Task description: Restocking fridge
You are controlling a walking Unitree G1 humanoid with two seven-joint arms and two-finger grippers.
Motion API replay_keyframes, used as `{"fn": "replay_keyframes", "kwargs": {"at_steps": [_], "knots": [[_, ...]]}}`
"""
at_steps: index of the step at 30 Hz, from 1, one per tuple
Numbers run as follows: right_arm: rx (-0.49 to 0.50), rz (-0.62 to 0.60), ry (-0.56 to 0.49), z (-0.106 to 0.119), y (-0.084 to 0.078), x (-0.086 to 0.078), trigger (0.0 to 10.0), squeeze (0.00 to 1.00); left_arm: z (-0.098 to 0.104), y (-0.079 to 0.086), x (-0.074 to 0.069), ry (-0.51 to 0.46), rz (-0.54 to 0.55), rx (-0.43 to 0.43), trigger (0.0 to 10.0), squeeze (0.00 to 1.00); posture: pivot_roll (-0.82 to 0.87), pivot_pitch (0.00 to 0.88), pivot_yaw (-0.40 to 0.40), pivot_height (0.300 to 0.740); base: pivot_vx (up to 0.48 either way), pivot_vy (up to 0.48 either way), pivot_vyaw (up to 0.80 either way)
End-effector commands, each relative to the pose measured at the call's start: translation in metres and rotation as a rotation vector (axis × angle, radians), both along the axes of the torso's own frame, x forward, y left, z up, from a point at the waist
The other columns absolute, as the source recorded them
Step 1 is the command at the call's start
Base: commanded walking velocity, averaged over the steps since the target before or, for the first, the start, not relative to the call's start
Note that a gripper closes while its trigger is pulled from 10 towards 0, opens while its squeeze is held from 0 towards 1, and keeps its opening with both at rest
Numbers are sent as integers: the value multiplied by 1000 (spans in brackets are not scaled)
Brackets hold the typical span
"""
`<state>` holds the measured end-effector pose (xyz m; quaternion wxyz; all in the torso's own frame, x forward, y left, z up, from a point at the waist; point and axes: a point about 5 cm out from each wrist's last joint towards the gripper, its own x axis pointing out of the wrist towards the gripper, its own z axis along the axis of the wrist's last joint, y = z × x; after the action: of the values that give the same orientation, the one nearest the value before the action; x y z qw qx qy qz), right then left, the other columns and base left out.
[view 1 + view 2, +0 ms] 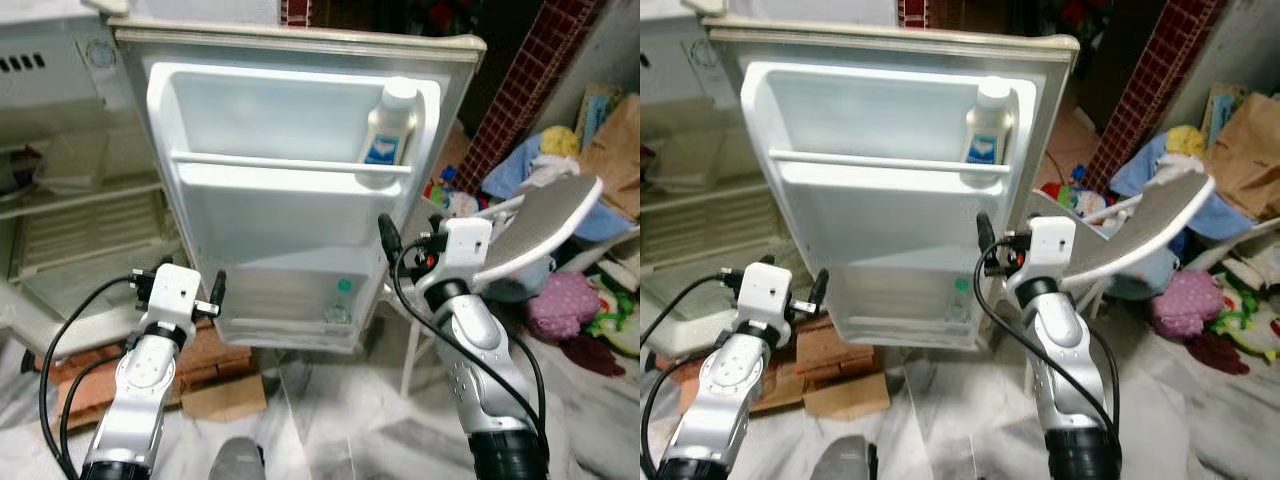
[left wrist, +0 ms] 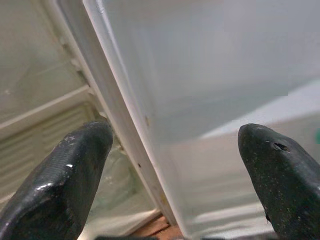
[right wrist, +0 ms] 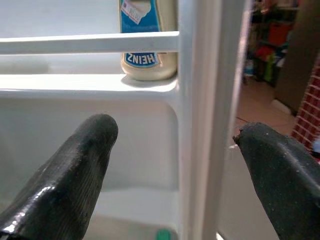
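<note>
Both grippers, left (image 1: 212, 296) and right (image 1: 388, 240), were spread apart astride the fridge door's (image 1: 280, 240) side edges, which I judged steadied it; one bottle (image 1: 390, 125) stood on its top right shelf.

Open room along the upper shelf (image 1: 250, 160) of the fridge door (image 1: 290, 230), left of the white bottle (image 1: 392, 125) standing at its right end. Door's outer edge between the spread fingers (image 3: 75, 165) of the right tool (image 3: 175, 165). White chair (image 1: 545, 215) crowding the door's right.
</note>
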<state>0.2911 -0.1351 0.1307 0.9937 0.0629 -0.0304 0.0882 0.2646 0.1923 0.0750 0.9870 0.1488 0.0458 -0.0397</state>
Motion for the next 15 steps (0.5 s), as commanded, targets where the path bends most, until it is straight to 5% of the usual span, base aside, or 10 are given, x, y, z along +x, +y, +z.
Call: {"fn": "replay_keyframes", "kwargs": {"at_steps": [1, 10, 15], "knots": [[-2, -12, -16, 4, -3, 0, 10000, 0, 1, -2, 0, -2, -11, 4, 10000, 0, 112, 0, -42, 740, -296, 0, 0], [0, -17, -20, 4, -2, 0, 10000, 0, 2, -1, 4, -5, -12, 10, 10000, 0, 112, 0, -41, 740, -268, 0, 0], [5, -29, -22, 3, -3, 3, 10000, 0, 4, -1, 10, -17, -23, 16, 10000, 0, 116, 0, -48, 740, 0, 0, 0]]}}
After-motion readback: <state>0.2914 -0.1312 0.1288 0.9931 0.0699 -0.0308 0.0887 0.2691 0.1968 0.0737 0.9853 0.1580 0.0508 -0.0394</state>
